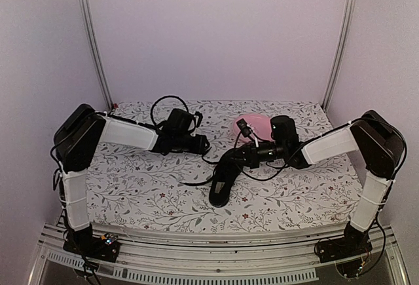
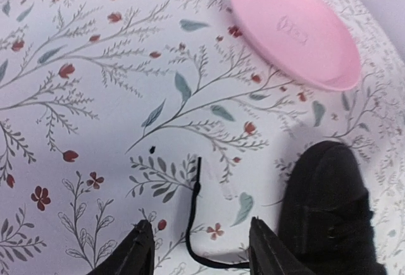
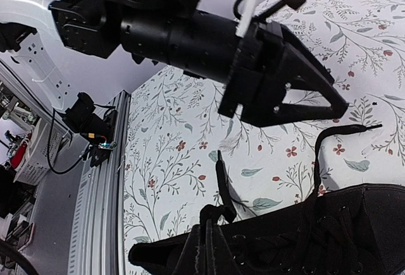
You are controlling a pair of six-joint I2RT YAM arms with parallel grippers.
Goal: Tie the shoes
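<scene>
The black shoe point(image 1: 221, 183) lies mid-table, heel toward me, and fills the bottom of the right wrist view point(image 3: 329, 237). My right gripper point(image 3: 211, 221) is over its lacing, shut on a black lace point(image 3: 219, 180) whose free end sticks out past the fingertips. My left gripper point(image 2: 199, 253) hovers low just left of the shoe point(image 2: 326, 212) and is open. The other lace end point(image 2: 192, 215) lies loose on the cloth between its fingers point(image 2: 136, 253), touching neither. In the overhead view the left gripper point(image 1: 200, 144) and right gripper point(image 1: 241, 156) face each other closely.
A pink plate point(image 1: 252, 126) sits behind the shoe, also in the left wrist view point(image 2: 291, 28). The floral cloth point(image 1: 144, 187) covers the table. The left gripper's body point(image 3: 278, 91) hangs close above the shoe in the right wrist view. Side posts and walls bound the table.
</scene>
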